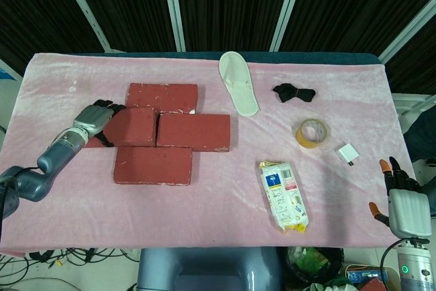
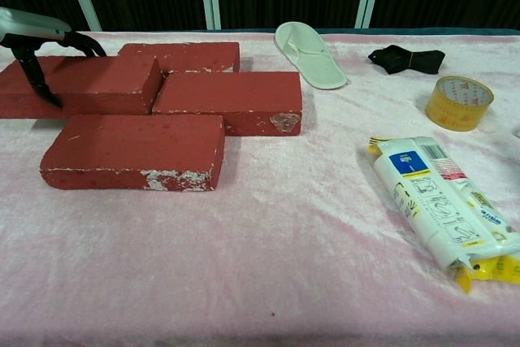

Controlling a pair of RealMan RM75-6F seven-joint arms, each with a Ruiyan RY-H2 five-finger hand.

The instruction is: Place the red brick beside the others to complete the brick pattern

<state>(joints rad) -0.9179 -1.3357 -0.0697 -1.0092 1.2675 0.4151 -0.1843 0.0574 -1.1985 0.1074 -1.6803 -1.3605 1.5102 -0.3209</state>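
Red brick sits gripped at its end by left robot hand.

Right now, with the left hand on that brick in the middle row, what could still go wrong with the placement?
1. The left hand grips the left brick by its outer end; letting go roughly could drag it away from the middle brick and reopen the joint.
2. Pushing harder could shove the middle brick or the back brick out of the pattern.
3. The front brick lies close below; a low wrist could nudge it.
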